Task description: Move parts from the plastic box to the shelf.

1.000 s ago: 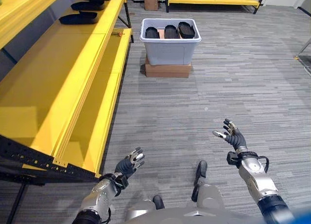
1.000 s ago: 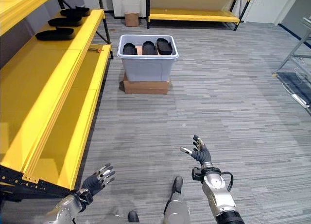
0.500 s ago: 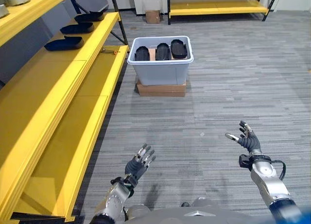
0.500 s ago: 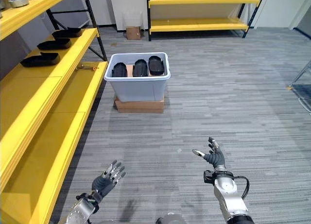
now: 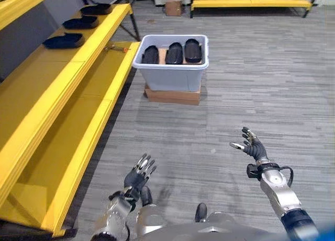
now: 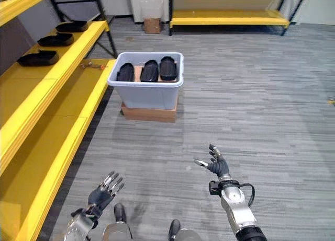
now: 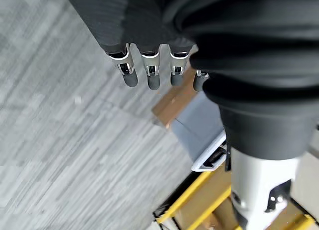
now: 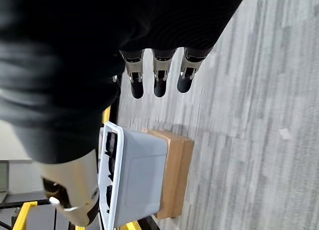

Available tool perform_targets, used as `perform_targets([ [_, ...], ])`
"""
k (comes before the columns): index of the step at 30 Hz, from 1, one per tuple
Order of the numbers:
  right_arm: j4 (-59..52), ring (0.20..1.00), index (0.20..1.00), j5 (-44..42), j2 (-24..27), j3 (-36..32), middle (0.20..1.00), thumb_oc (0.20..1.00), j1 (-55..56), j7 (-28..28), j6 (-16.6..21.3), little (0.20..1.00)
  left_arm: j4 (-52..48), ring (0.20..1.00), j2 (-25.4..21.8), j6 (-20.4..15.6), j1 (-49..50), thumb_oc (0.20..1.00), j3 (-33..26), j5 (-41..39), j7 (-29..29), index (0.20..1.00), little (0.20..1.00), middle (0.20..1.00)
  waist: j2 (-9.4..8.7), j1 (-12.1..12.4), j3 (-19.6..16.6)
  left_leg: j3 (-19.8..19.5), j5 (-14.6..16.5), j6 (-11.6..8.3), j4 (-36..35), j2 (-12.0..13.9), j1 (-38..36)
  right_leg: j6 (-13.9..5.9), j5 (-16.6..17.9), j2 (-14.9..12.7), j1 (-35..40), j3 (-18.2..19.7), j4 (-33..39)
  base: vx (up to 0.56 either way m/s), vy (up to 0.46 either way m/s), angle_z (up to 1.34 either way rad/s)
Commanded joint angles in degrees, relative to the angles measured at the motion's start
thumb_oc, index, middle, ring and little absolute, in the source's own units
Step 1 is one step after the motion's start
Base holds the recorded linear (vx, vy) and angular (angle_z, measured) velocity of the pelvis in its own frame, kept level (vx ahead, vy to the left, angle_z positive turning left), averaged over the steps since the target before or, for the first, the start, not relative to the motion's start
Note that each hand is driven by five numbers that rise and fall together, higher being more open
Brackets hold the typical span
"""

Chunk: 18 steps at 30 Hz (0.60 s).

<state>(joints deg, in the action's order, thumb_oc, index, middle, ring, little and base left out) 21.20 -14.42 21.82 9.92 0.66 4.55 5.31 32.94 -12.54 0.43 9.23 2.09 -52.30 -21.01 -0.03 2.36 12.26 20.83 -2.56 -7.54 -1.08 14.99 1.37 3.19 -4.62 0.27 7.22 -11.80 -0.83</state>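
Three black parts (image 5: 173, 53) stood in one plastic box (image 5: 171, 77), which sat on one cardboard box (image 5: 172, 96). Three more black parts (image 5: 64, 41) lay on the yellow shelf (image 5: 78, 68). A second cardboard box (image 5: 172, 8) stood far back on the floor.

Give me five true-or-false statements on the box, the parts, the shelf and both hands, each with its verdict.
1. The plastic box rests on a cardboard box. True.
2. The plastic box holds five dark parts. False: three dark parts lie side by side in it.
3. The right hand holds a part. False: it is open and empty, above the floor.
4. Dark parts already lie on the yellow shelf. True.
5. The left hand rests on the shelf. False: it is open, over the floor.
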Motion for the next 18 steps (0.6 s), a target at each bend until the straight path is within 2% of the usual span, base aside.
perform_targets([
  [1, -5.78, 1.0, 1.0, -0.93, 1.73, -1.08, 1.0, 1.0, 0.9, -0.64, 2.94, 1.0, -4.56, 1.0, -2.64, -3.46, -2.46, 1.0, -0.29, 0.36, 0.32, 1.0, 1.0, 1.0, -0.86, 0.25, -1.27, 1.59, -2.23, 2.08, 2.67, -3.57, -0.18, -7.6, -4.23, -8.39, 2.85, -7.59, -6.84, 0.23, 0.254, -0.01],
  [4, -5.84, 1.0, 1.0, -1.4, 1.09, -1.32, 1.0, 1.0, 1.74, -0.57, 2.57, 1.0, -4.67, 1.0, -3.45, -3.15, -2.84, 1.0, -0.1, 1.9, 0.26, 1.0, 1.0, 1.0, -1.13, 0.42, -1.61, 1.1, -0.56, 3.55, 3.01, -6.4, -0.82, -7.9, -4.52, -8.72, 2.81, -7.06, -7.99, 0.23, 0.281, 0.19],
  [8, -5.66, 1.0, 1.0, -1.01, -0.42, -0.82, 1.0, 1.0, 1.59, -0.73, 3.44, 1.0, -4.0, 1.0, -4.94, -4.17, -3.68, 1.0, 1.01, 3.27, 0.43, 1.0, 1.0, 1.0, -1.59, 0.13, -2.1, 0.22, 1.25, 7.15, -0.35, -11.25, -2.81, -10.51, -2.82, -9.69, 0.52, -4.25, -13.45, 0.19, 0.345, 0.09],
  [14, -5.35, 1.0, 1.0, 0.45, -0.55, -0.37, 1.0, 1.0, 0.59, -0.26, 3.51, 1.0, -3.59, 1.0, -5.79, -5.14, -4.08, 1.0, 1.55, 5.09, 0.61, 1.0, 1.0, 1.0, -1.88, 0.46, -2.66, -0.36, 3.37, 10.55, -1.3, -14.82, -3.74, -12.61, -1.4, -10.92, -2.02, -3.29, -21.75, 0.08, 0.23, 0.05],
  [17, -5.43, 1.0, 1.0, 0.78, -0.56, -0.33, 1.0, 1.0, 0.26, 0.24, 3.64, 1.0, -3.5, 1.0, -5.92, -5.35, -4.09, 1.0, 1.73, 6.01, 0.25, 1.0, 1.0, 1.0, -1.98, 0.69, -2.85, 0.03, 3.68, 11.2, -1.64, -15.68, -3.95, -13.27, -0.77, -11.03, -2.17, -3.78, -23.92, 0.04, 0.148, 0.08],
  [18, -5.62, 1.0, 1.0, 0.0, -0.56, 0.03, 1.0, 1.0, -0.27, 1.2, 3.42, 1.0, -3.23, 1.0, -5.86, -5.29, -4.18, 1.0, 2.21, 7.08, 0.14, 1.0, 1.0, 1.0, -1.96, 1.19, -3.12, 0.6, 4.13, 12.33, -2.53, -17.09, -4.77, -14.46, 1.92, -11.84, -3.57, -5.21, -29.92, 0.05, 0.242, 0.0],
])
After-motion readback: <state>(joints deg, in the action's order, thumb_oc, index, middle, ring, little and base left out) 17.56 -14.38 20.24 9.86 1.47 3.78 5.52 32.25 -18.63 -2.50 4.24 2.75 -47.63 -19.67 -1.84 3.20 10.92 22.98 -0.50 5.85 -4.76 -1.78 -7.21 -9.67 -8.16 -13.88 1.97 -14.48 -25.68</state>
